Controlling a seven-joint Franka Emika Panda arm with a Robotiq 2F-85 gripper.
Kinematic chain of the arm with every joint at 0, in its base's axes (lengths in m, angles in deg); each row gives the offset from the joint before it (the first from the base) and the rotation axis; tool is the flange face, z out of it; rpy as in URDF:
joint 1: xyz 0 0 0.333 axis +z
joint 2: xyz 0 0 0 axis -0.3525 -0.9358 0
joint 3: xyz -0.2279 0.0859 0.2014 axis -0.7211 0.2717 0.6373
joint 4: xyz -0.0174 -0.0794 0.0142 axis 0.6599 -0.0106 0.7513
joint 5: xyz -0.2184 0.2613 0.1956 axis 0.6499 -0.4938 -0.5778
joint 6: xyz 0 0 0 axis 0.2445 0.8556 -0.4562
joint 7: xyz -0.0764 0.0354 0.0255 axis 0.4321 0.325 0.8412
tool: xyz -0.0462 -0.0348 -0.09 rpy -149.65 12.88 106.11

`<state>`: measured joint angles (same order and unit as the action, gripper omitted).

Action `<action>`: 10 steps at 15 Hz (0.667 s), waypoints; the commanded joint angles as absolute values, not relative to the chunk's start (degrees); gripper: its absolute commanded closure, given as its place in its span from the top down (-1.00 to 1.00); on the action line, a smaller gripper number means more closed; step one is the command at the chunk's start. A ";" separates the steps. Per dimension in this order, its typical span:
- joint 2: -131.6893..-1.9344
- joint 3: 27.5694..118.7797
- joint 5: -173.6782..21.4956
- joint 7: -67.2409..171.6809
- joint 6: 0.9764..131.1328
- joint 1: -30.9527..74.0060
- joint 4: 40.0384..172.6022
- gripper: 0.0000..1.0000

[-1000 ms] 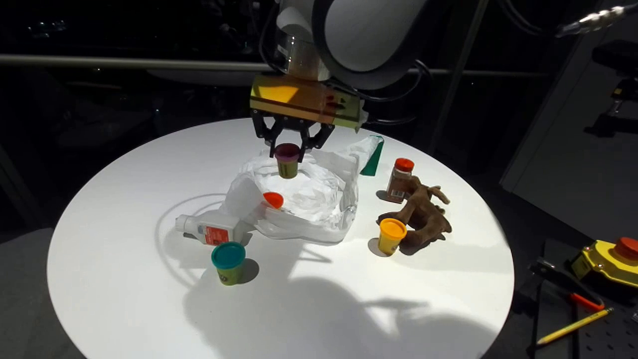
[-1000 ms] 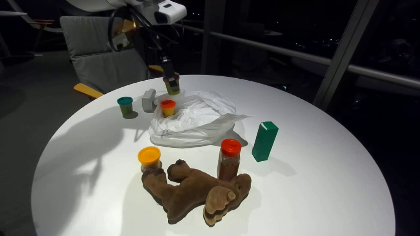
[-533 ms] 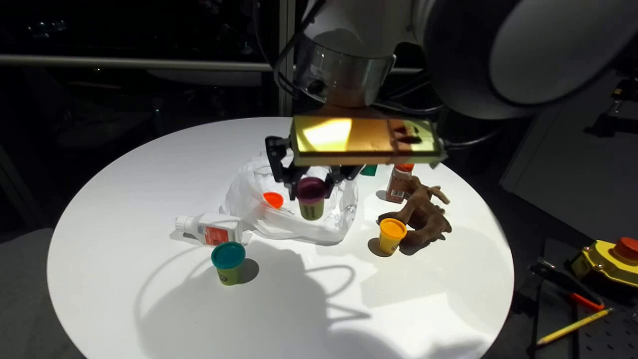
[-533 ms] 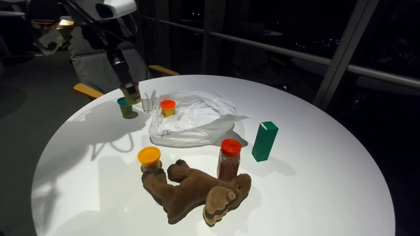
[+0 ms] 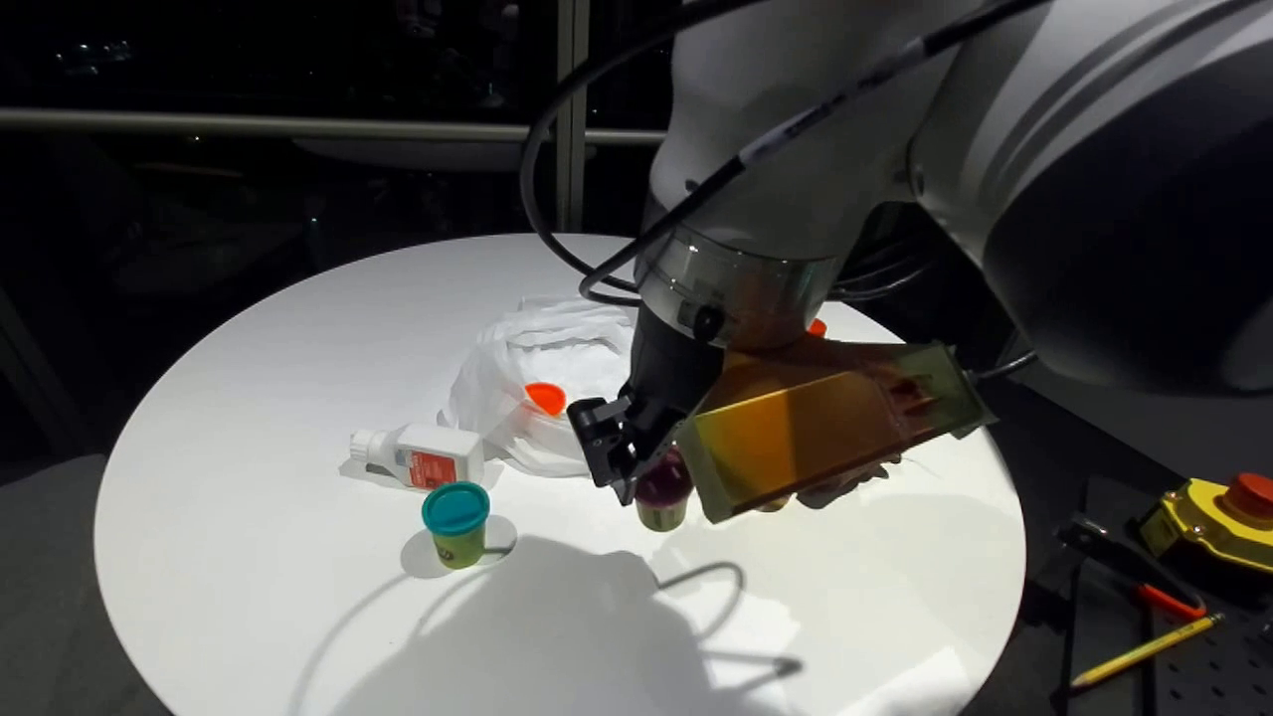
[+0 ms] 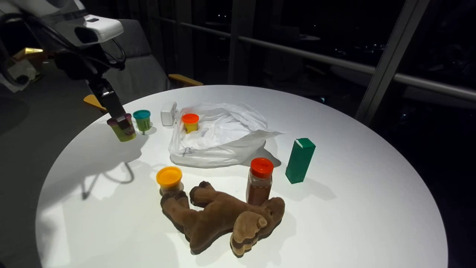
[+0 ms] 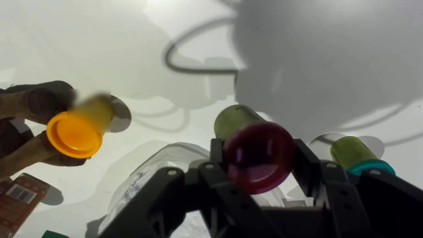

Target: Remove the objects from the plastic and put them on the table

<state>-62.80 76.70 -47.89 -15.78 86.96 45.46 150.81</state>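
My gripper (image 7: 257,150) is shut on a tub with a purple lid and a yellow-green body (image 7: 236,120). It holds the tub (image 6: 124,130) tilted above the table (image 6: 353,208), outside the bag and near the tub with the teal lid (image 6: 142,121). The white plastic bag (image 6: 219,156) lies open and crumpled. A yellow tub with an orange-red lid (image 6: 190,124) stands inside it; in an exterior view mostly its lid (image 5: 545,398) shows. The arm hides part of the bag there.
On the table are a white bottle lying down (image 5: 428,455), a tub with a yellow-orange lid (image 6: 169,178), a brown plush animal (image 6: 219,219), a red-lidded jar (image 6: 259,182) and a green box (image 6: 300,160). The yellow-orange tub touches or nearly touches the plush.
My gripper has carried the purple-lidded tub from above the bag to outside it, toward the teal-lidded tub's side of the table, and has turned and tilted. The other objects stay put.
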 commanded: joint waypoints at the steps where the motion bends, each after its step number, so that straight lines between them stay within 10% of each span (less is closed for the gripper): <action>1: -66.69 75.91 -46.63 -12.48 95.11 42.54 149.04 -0.43; 10: -79.68 88.12 -64.81 13.55 103.99 31.55 141.97 -0.43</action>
